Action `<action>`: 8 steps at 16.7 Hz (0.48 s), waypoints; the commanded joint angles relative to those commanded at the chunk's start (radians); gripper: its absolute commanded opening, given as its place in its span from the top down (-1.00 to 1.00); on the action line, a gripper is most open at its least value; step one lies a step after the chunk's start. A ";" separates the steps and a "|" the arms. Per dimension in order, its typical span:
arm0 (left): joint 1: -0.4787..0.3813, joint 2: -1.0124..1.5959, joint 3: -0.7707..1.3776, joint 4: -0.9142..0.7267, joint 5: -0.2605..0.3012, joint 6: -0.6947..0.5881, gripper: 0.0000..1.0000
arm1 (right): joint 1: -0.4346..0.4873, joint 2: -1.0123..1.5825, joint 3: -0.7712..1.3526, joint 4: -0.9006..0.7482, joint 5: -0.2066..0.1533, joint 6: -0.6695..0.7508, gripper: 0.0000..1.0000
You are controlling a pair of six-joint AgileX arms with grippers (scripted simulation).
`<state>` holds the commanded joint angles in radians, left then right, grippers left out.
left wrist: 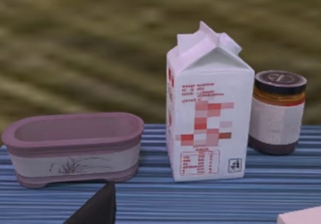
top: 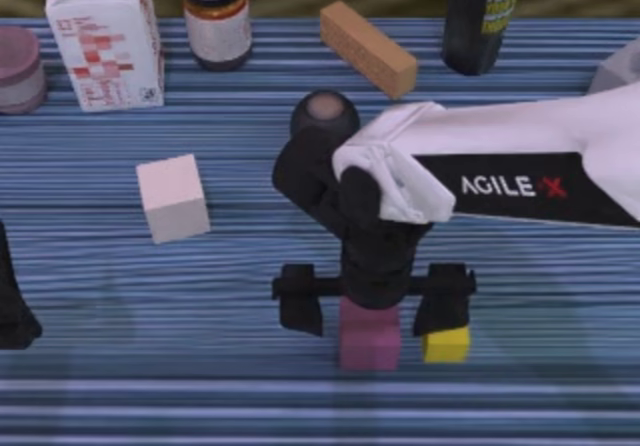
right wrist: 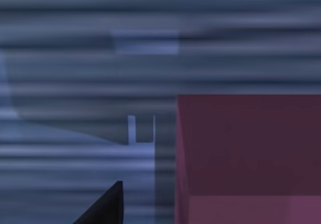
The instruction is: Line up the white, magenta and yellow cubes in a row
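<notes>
Magenta cube [top: 369,335] sits between our right gripper's [top: 372,306] spread fingers, yellow cube [top: 446,344] just beside; white cube [top: 173,198] apart left.

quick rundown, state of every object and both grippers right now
magenta cube: on the table, between the open fingers of the right gripper
yellow cube: on the table, close beside the magenta cube's right
white cube: on the table, apart at left, turned askew
left gripper: parked at the left edge
milk carton: upright, closed
jar: upright, lid on
planter: upright, empty
tan block: lying flat
</notes>
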<state>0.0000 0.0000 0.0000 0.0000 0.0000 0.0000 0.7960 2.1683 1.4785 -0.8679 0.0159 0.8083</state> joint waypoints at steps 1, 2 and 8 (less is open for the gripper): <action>0.000 0.000 0.000 0.000 0.000 0.000 -1.00 | 0.000 0.000 0.000 0.000 0.000 0.000 -1.00; 0.000 0.000 0.000 0.000 0.000 0.000 -1.00 | 0.000 0.000 0.000 0.000 0.000 0.000 -1.00; 0.000 0.000 0.000 0.000 0.000 0.000 -1.00 | 0.005 -0.038 0.069 -0.107 -0.003 0.000 -1.00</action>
<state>0.0000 0.0000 0.0000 0.0000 0.0000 0.0000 0.8015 2.1301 1.5479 -0.9752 0.0130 0.8084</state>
